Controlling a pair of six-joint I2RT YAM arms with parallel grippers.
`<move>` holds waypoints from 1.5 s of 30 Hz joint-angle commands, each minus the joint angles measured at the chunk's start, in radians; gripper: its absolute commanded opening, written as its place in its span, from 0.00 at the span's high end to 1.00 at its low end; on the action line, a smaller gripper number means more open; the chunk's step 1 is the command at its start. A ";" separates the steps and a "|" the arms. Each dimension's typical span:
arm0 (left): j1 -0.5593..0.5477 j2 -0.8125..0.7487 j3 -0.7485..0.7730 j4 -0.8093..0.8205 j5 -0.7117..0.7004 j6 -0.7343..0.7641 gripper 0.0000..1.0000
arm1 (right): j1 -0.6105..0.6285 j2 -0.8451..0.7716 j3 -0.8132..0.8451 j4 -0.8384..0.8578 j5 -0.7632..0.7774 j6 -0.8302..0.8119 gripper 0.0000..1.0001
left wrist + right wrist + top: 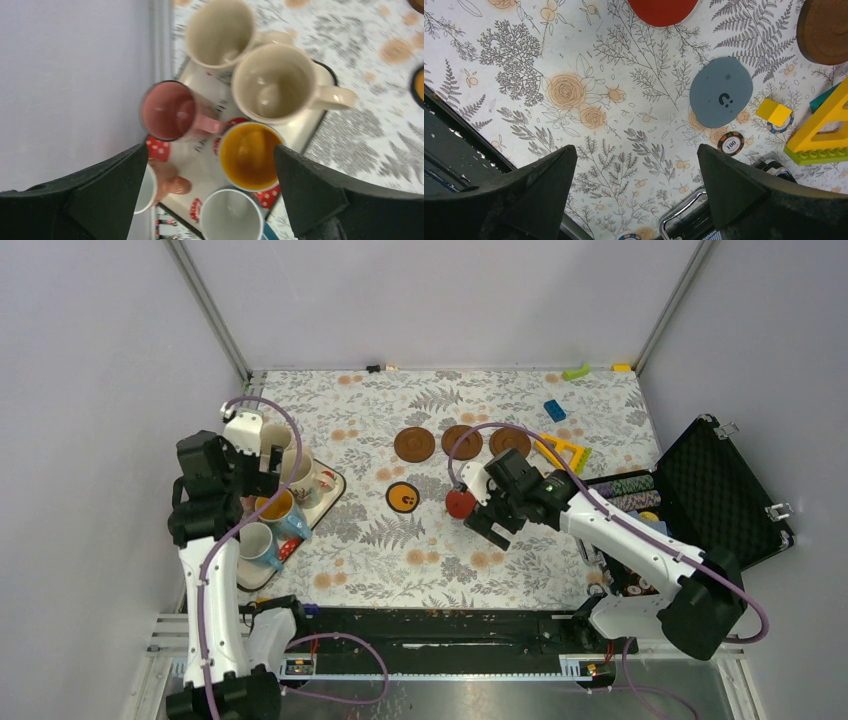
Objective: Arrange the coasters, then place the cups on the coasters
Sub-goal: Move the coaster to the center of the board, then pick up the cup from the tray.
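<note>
Right wrist view alone shows the grey-blue coaster [720,98]. It lies flat on the floral tablecloth [524,75] just beyond the right gripper [634,150], with the red coaster [663,10] farther ahead. The fingers are spread wide with nothing between them. From above, the arm hides that coaster, but three dark brown coasters [462,442] show in a row past the gripper, and the orange black-rimmed coaster [403,497] lies off to its side. The strays probably have yet to join a layout. The left gripper [210,147], equally spread, hangs over the mugs crowded on the strawberry tray [300,134], with the pink mug [167,110] and the yellow-lined blue mug [249,155] beneath, likely awaiting finished coasters.
</note>
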 commanded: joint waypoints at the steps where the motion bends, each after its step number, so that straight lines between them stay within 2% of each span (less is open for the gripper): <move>1: 0.000 0.051 0.046 -0.071 0.271 0.016 0.01 | 0.005 0.007 -0.013 0.057 -0.011 0.018 0.00; 3: -0.030 0.076 0.055 -0.084 0.310 0.011 0.01 | 0.004 0.015 -0.008 0.058 -0.009 0.019 0.00; 7: -0.206 0.123 0.057 -0.064 0.158 -0.024 0.01 | 0.004 0.014 -0.024 0.073 -0.011 0.018 0.00; 10: -0.292 0.167 0.063 -0.032 0.060 -0.060 0.01 | 0.005 0.011 -0.022 0.075 -0.011 0.019 0.00; 14: -0.319 0.222 0.103 -0.031 0.055 -0.083 0.01 | 0.006 0.005 0.005 0.086 -0.074 0.024 0.00; 17: -0.311 0.200 0.098 -0.024 0.008 -0.099 0.01 | 0.020 0.036 0.093 0.091 -0.155 0.030 0.00; 19: -0.257 0.133 0.045 0.010 0.047 -0.118 0.01 | 0.037 0.088 0.187 0.098 -0.222 0.027 0.00; 21: -0.139 0.037 -0.047 0.061 0.166 -0.131 0.01 | 0.059 0.174 0.309 0.100 -0.267 0.033 0.00; 23: -0.017 -0.088 -0.176 0.125 0.249 -0.137 0.01 | 0.097 0.297 0.502 0.082 -0.279 0.040 0.00; 27: 0.152 -0.279 -0.370 0.227 0.291 -0.163 0.01 | 0.180 0.585 0.871 0.015 -0.239 0.046 0.00; 30: 0.243 -0.343 -0.449 0.247 0.371 -0.198 0.01 | 0.224 0.812 1.175 -0.071 -0.184 0.024 0.00; 34: 0.352 -0.325 -0.456 0.250 0.455 -0.195 0.01 | 0.248 1.100 1.545 -0.182 -0.163 0.011 0.00; 36: 0.408 -0.283 -0.450 0.236 0.538 -0.182 0.01 | 0.259 1.156 1.603 -0.162 -0.181 0.006 0.00; 40: 0.473 -0.180 -0.432 0.217 0.635 -0.152 0.01 | 0.283 1.153 1.457 0.030 -0.169 -0.031 0.00; 45: 0.505 -0.129 -0.423 0.183 0.736 -0.099 0.01 | 0.288 1.277 1.596 0.049 -0.154 -0.023 0.00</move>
